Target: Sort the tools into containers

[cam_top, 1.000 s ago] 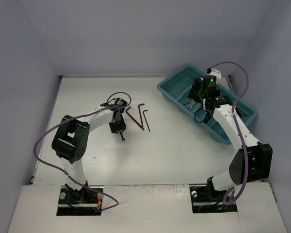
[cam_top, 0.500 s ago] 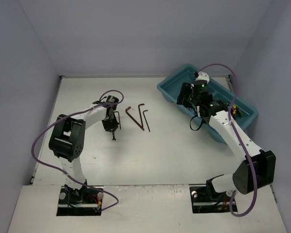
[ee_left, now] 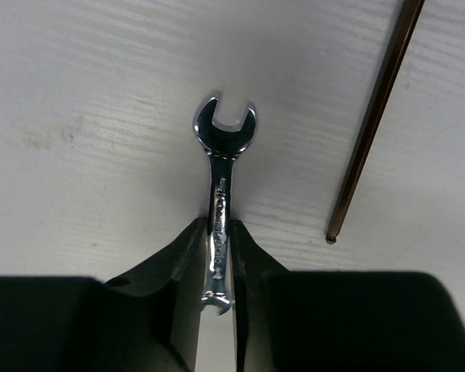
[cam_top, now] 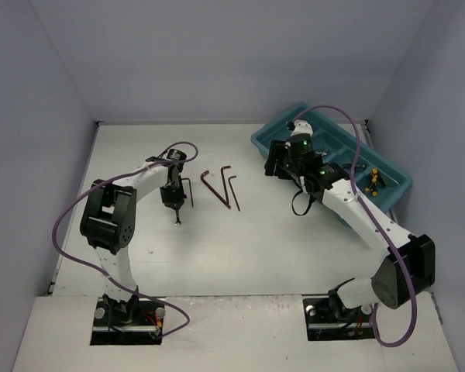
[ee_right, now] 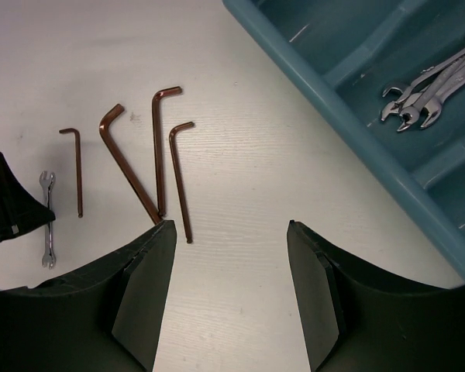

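Observation:
My left gripper [ee_left: 219, 229] is shut on the shank of a small silver wrench [ee_left: 222, 147], whose open head points away from me, low at the white table. In the top view that gripper [cam_top: 173, 203] stands left of several dark L-shaped hex keys [cam_top: 221, 184]. The thinnest hex key [ee_left: 372, 124] lies just right of the wrench. My right gripper [ee_right: 231, 232] is open and holds nothing, above bare table between the hex keys [ee_right: 159, 155] and the teal tray [ee_right: 349, 108]. Several silver wrenches [ee_right: 426, 85] lie in one tray compartment.
The tray [cam_top: 267, 143] sits at the back right, set diagonally, with a yellow-and-black tool [cam_top: 373, 180] in a far compartment. In the right wrist view the left gripper [ee_right: 8, 209] and its wrench [ee_right: 48, 221] show at the left edge. Grey walls surround the table.
The left gripper has closed on the small wrench and shifted slightly left. The right arm has swung left from over the tray to the table beside it.

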